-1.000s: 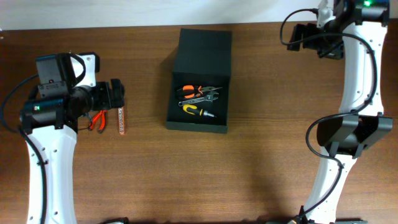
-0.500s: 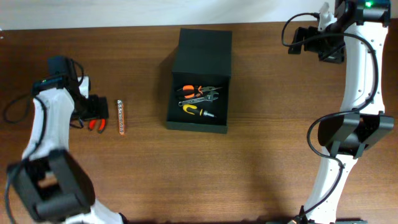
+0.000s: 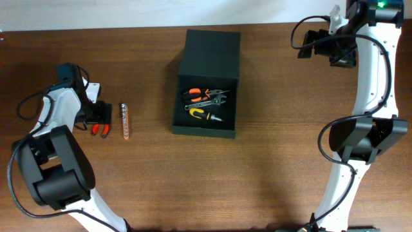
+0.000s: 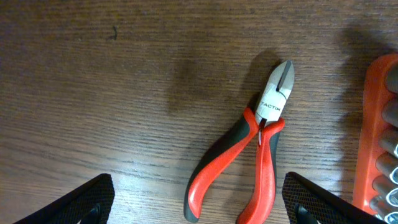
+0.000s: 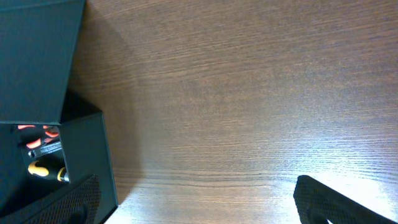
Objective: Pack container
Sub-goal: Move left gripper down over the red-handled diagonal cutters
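Left gripper (image 3: 96,116), near left: fingers wide apart, straddling the red-handled cutters (image 4: 264,155) without contact. An orange bit strip (image 3: 125,121) lies just right of the cutters. The container (image 3: 203,131) stands mid-table (image 3: 270,180), lid (image 3: 212,55) open on the far side, hand tools (image 3: 205,106) inside. Right gripper (image 5: 196,208), far right: fingers apart, empty.

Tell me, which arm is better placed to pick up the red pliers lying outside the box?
Left. The left gripper hangs open right over the pliers, a finger on either side. The right gripper is open too but far off, beyond the box.
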`<state>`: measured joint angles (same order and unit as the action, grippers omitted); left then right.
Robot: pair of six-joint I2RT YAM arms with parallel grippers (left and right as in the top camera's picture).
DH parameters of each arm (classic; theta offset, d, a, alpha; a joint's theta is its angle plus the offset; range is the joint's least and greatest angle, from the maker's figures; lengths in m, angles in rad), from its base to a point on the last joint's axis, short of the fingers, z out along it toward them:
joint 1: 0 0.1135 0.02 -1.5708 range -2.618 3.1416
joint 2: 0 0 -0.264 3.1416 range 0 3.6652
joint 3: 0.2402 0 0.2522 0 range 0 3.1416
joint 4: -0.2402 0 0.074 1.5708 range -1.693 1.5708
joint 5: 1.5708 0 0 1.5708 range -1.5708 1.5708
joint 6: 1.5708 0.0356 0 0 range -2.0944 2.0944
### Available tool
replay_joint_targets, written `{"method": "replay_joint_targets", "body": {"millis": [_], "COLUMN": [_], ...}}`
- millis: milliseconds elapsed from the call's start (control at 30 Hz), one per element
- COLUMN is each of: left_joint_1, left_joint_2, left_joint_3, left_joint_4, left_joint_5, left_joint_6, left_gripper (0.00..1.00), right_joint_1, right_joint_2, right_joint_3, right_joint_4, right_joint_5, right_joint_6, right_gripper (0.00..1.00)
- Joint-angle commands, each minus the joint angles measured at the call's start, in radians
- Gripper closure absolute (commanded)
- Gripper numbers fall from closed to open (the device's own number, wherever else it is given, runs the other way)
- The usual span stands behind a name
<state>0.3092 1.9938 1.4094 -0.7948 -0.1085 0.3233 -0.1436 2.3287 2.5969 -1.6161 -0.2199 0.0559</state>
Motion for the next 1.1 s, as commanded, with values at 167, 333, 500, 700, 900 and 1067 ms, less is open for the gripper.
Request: {"method": "replay_joint_targets", "body": {"millis": [167, 333, 500, 700, 900, 1067], "left_joint_1": [-0.003, -0.024, -0.04, -0.046, -0.046, -0.046], "left_joint_2": [0.016, 0.017, 0.032, 0.061, 0.067, 0.067], "left_joint_3": [0.012, 0.012, 0.012, 0.012, 0.012, 0.012], "left_joint_4": [0.018, 0.026, 0.045, 0.051, 0.057, 0.058], "left_joint_5": [0.079, 0.095, 0.095, 0.094, 0.094, 0.094], "left_joint_6": [0.053, 0.129, 0.143, 0.143, 0.142, 0.142], "left_gripper": [0.09, 0.11, 0.11, 0.18, 0.3, 0.4], "right_joint_1": [-0.001, -0.001, -0.001, -0.001, -0.001, -0.001], "right_joint_2": [-0.037, -0.037, -0.037, -0.037, -0.037, -0.037], "right_joint_3": [-0.007, -0.007, -0.007, -0.007, -0.007, -0.007], "right_joint_4": [-0.011, -0.012, -0.013, -0.023, -0.027, -0.027], "right_joint_5": [-0.005, -0.005, -0.005, -0.005, -0.005, -0.005], "right_joint_6": [0.005, 0.005, 0.005, 0.005, 0.005, 0.005], "right_gripper": [0.01, 0.01, 0.01, 0.01, 0.01, 0.01]}}
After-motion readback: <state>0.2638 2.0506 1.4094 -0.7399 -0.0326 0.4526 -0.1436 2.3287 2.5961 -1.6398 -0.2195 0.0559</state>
